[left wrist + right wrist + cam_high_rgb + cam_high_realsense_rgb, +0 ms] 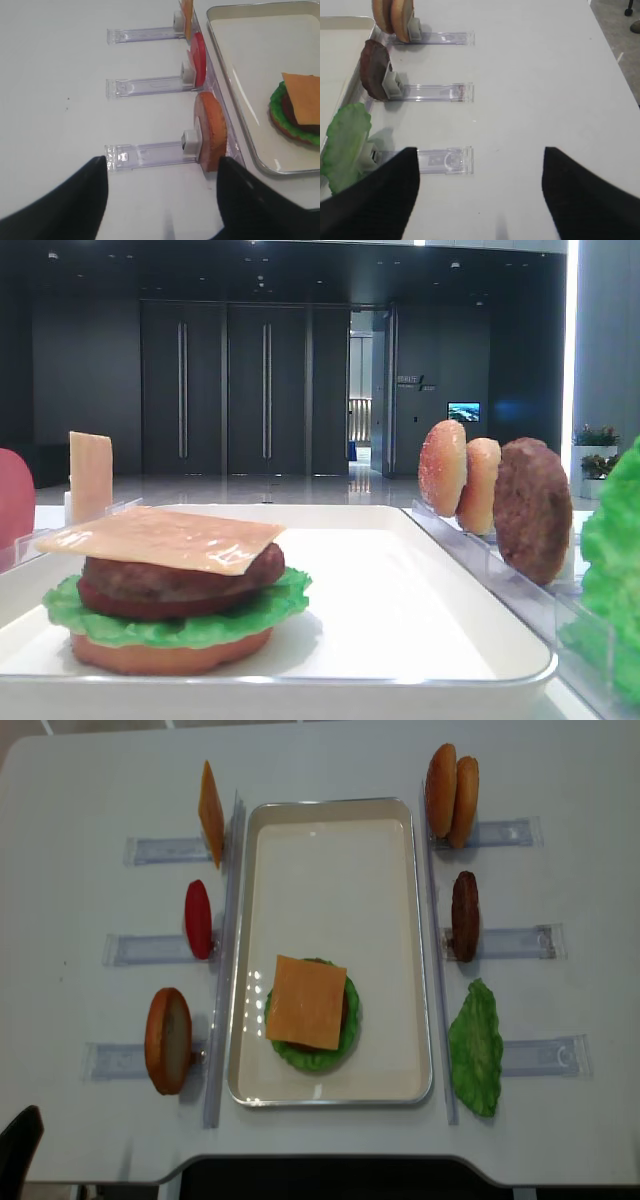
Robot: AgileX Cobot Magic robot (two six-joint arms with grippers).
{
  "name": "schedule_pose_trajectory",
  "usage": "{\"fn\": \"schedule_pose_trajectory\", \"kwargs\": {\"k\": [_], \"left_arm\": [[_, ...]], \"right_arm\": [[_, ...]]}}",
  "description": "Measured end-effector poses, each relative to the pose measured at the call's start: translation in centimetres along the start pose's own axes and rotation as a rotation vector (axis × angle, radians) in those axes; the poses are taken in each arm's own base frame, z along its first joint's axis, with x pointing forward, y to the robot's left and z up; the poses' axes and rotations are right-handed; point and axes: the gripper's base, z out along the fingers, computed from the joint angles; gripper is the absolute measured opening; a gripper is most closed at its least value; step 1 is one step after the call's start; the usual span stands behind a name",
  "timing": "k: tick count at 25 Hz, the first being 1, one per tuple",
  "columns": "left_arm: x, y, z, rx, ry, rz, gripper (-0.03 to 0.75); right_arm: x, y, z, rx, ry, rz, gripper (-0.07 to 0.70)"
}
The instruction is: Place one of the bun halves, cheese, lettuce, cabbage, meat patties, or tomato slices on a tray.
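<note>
Fingers of the left gripper [162, 200] stand wide apart over the counter [60, 100], holding nothing; the right gripper [480, 192] likewise gapes empty. Cheese [306, 1001] tops a patty [180, 585], tomato slice, lettuce [175, 625] and bun half [170, 652] stacked on the tray [330, 850].

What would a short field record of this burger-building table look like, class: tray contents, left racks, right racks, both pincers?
tray: one stack, bottom to top: bun half, lettuce, tomato slice, meat patty, cheese
left racks: cheese slice, tomato slice, bun half, all upright
right racks: two bun halves, meat patty, lettuce leaf
left pincer: open, empty
right pincer: open, empty
</note>
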Motion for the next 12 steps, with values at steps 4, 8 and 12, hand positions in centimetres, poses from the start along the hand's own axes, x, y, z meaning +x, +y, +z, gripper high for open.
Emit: {"fn": "schedule_pose_trajectory", "kwargs": {"k": [4, 8, 12], "left_arm": [[0.00, 0.00, 0.00, 0.000, 0.000, 0.001, 0.517], [0.00, 0.00, 0.00, 0.000, 0.000, 0.001, 0.517], [0.00, 0.00, 0.00, 0.000, 0.000, 0.001, 0.517]], "right_arm": [[0.00, 0.00, 0.00, 0.000, 0.000, 0.000, 0.489], [0.00, 0.00, 0.00, 0.000, 0.000, 0.000, 0.489], [0.00, 0.00, 0.00, 0.000, 0.000, 0.000, 0.489]]}}
